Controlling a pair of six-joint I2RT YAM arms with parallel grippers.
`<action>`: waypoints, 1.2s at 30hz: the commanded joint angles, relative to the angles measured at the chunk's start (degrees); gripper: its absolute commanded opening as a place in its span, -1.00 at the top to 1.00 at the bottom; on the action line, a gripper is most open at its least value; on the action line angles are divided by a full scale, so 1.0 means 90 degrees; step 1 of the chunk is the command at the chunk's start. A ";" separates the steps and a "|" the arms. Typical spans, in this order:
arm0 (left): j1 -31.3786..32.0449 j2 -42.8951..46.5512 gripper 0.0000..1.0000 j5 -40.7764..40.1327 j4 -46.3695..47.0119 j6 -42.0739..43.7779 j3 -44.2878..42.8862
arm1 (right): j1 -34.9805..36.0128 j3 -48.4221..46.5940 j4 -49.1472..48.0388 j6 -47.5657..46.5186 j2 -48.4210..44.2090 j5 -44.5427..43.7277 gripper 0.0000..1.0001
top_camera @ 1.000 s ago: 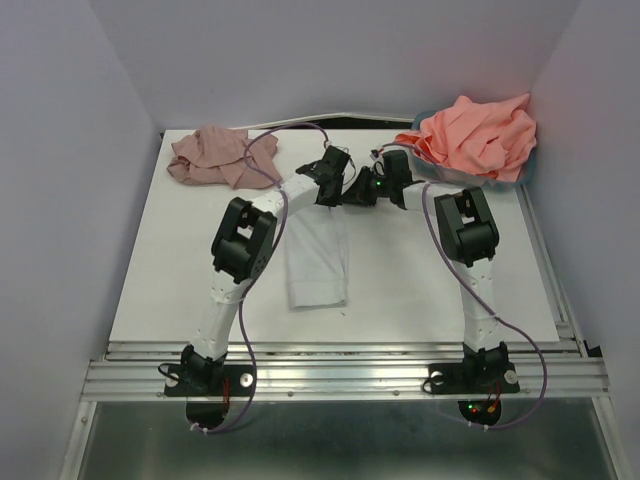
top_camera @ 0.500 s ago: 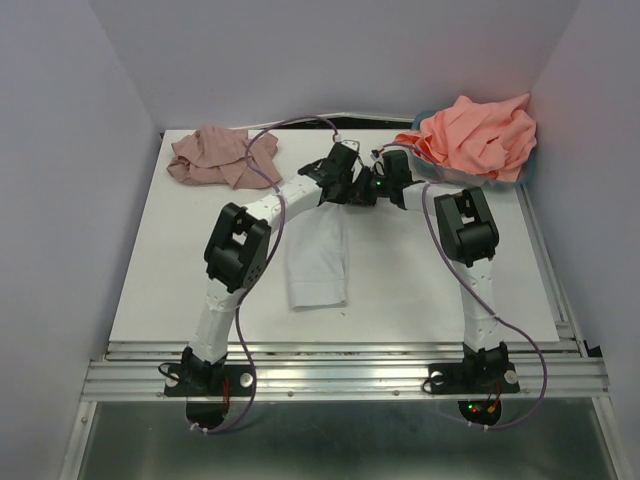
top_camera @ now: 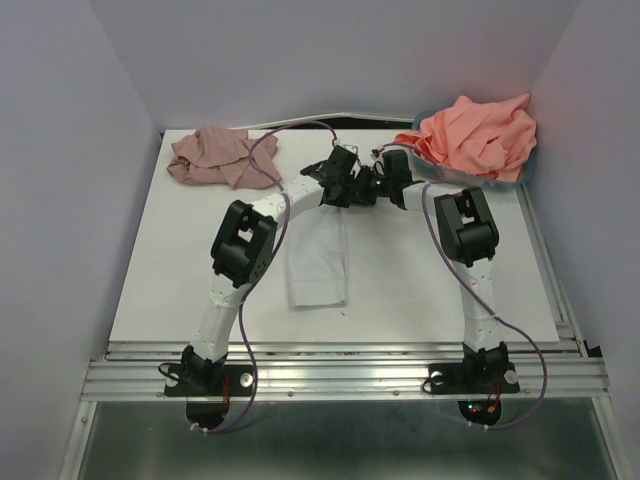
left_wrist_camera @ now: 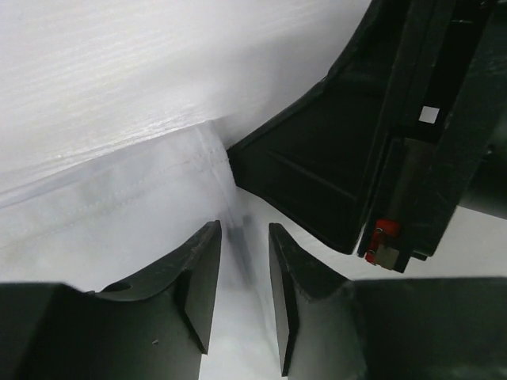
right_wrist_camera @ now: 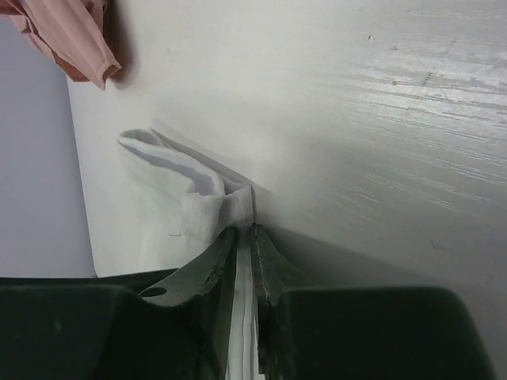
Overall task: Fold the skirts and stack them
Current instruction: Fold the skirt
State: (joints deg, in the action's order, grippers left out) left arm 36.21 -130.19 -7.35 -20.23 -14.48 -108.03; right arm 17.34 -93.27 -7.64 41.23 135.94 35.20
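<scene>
The pale white-blue skirt (top_camera: 318,255) lies as a long folded strip in the middle of the table. My right gripper (top_camera: 368,190) is shut on its far edge; the wrist view shows white cloth (right_wrist_camera: 170,198) pinched between the jaws (right_wrist_camera: 252,231). My left gripper (top_camera: 342,188) is right beside it, low over the same far corner. Its jaws (left_wrist_camera: 244,273) are apart, with white cloth (left_wrist_camera: 119,214) under and between them. The mauve-pink skirt (top_camera: 212,156) lies crumpled at the far left. Coral-salmon cloth (top_camera: 478,135) is heaped at the far right.
The coral cloth sits in a teal basket (top_camera: 528,168) at the far right corner. The right gripper's black body (left_wrist_camera: 356,158) fills the upper right of the left wrist view, very close. A corner of the mauve skirt (right_wrist_camera: 67,32) shows in the right wrist view. Walls enclose the white table (top_camera: 180,280).
My left gripper has moved right along the skirt's far edge, closer to the right gripper. The right arm and the skirts have stayed put.
</scene>
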 commanded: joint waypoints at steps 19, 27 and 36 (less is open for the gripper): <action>0.0369 0.5938 -0.19 0.1786 -0.0223 0.5592 0.5447 | -0.0151 0.0227 0.1454 -0.1925 -0.2135 0.0189 0.05; 0.2812 0.7015 -0.14 0.0164 0.0713 0.5584 0.7579 | 0.0864 0.0500 0.1591 -0.1974 -0.1990 0.1459 0.26; 0.3340 0.5659 -0.03 -0.0491 0.1524 0.5418 0.7784 | 0.1003 0.1135 0.1620 -0.2091 -0.1053 0.1568 0.42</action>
State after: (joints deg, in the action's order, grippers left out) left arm 65.36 -75.44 -7.11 -11.77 34.06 -38.83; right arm 27.99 -84.38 6.11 24.36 124.44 47.90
